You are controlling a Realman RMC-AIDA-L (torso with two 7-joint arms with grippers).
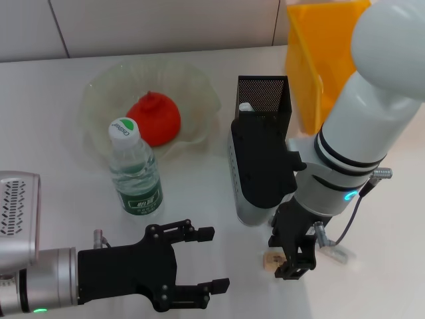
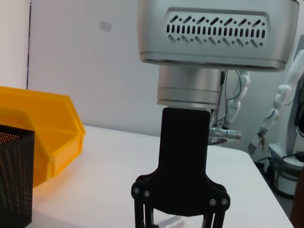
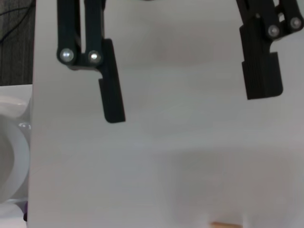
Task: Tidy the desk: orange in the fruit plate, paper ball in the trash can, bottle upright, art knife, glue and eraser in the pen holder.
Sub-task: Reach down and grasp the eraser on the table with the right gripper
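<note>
My right pincer [image 1: 287,260] is hovering partly open, holding nothing, directly over the small beige rectangular eraser [image 1: 271,260] on the white desk [image 1: 53,133]. My left pincer [image 1: 209,260] is idling open nearby.

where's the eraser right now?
Head view: the eraser lies on the table's near right, just left of the right end effector, in front of the pen holder.

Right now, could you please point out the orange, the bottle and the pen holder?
orange [image 1: 154,118], head view, middle of its skin.
bottle [image 1: 136,179], head view, clear body above the label.
pen holder [image 1: 263,95], head view, inner mesh wall.
</note>
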